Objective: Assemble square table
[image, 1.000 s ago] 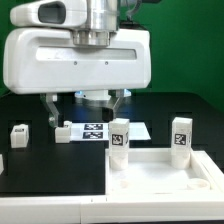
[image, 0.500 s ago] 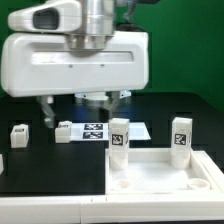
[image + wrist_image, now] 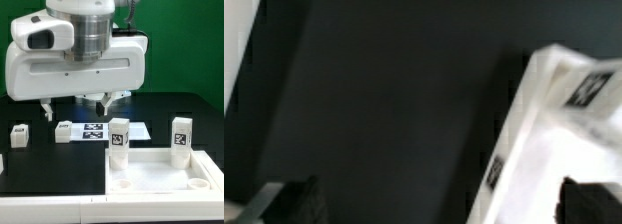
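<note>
- The tool (image 3: 80, 110) is hanging under the bulky white arm (image 3: 80, 62), above the black tabletop (image 3: 50, 168); its two dark fingers (image 3: 47, 110) are standing wide apart with nothing between them, so it is gripping nothing.
- The square panel (image 3: 160, 172) is lying flat on the tabletop toward the exterior view's right, with its raised rim facing up; round sockets are showing inside the rim.
- The first upright leg (image 3: 119, 138) is standing at the panel's far corner on the exterior view's left, with its tag facing the camera; whether it is sitting on the rim or just behind it, I cannot tell.
- The second upright leg (image 3: 180, 137) is standing in the same way at the far corner on the exterior view's right.
- The lone leg (image 3: 19, 134) is lying on the tabletop at the exterior view's left, well apart from the panel.
- The fourth leg (image 3: 65, 131) is lying just beside the marker board (image 3: 98, 130), lower than the spread fingers and not touching them.
- The wrist view is coming out heavily blurred; the left dark fingertip is showing over the dark tabletop, the right one over the white shape; a white tagged shape (image 3: 571, 100) is filling one side, and which part it is I cannot tell.
</note>
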Motion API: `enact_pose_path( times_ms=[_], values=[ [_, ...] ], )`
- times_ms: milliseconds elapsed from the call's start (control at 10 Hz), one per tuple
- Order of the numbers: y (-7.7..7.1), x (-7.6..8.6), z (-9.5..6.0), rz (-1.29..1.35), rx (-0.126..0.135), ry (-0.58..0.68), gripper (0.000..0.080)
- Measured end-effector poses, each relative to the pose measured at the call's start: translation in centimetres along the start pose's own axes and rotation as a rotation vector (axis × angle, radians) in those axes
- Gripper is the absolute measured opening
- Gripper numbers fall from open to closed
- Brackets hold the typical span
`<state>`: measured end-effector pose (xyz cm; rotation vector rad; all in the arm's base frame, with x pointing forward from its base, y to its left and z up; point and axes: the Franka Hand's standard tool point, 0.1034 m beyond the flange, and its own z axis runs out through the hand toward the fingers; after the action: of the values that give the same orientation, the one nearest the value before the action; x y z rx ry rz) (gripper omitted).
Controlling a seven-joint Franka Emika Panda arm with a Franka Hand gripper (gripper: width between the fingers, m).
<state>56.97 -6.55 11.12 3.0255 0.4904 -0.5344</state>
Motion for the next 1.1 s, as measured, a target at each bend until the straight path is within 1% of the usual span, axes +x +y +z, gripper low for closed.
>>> enact_pose_path(
  times_ms=[100, 200, 300, 400, 500, 600, 700, 800, 900, 1000, 1100],
  values=[
    [0.4, -1.1, 0.7, 0.034, 0.022, -0.062, 0.0649],
    [1.1, -3.7, 1.9, 0.069, 0.056, -0.157, 0.0649],
    [2.3, -6.3, 3.2, 0.123, 0.091, -0.242, 0.0649],
    [2.7, -7.8, 3.7, 0.141, 0.11, -0.321, 0.0649],
    [2.2, -7.6, 3.9, 0.131, 0.123, -0.393, 0.0649],
    [2.3, -6.9, 4.0, 0.124, 0.121, -0.403, 0.0649],
    [2.3, -7.0, 4.0, 0.124, 0.121, -0.401, 0.0649],
    [2.5, -7.2, 4.2, 0.138, 0.123, -0.406, 0.0649],
    [2.9, -8.7, 5.3, 0.222, 0.14, -0.433, 0.0649],
    [2.4, -10.8, 6.7, 0.325, 0.183, -0.484, 0.0649],
    [1.8, -11.7, 7.5, 0.404, 0.239, -0.531, 0.0649]
  ],
)
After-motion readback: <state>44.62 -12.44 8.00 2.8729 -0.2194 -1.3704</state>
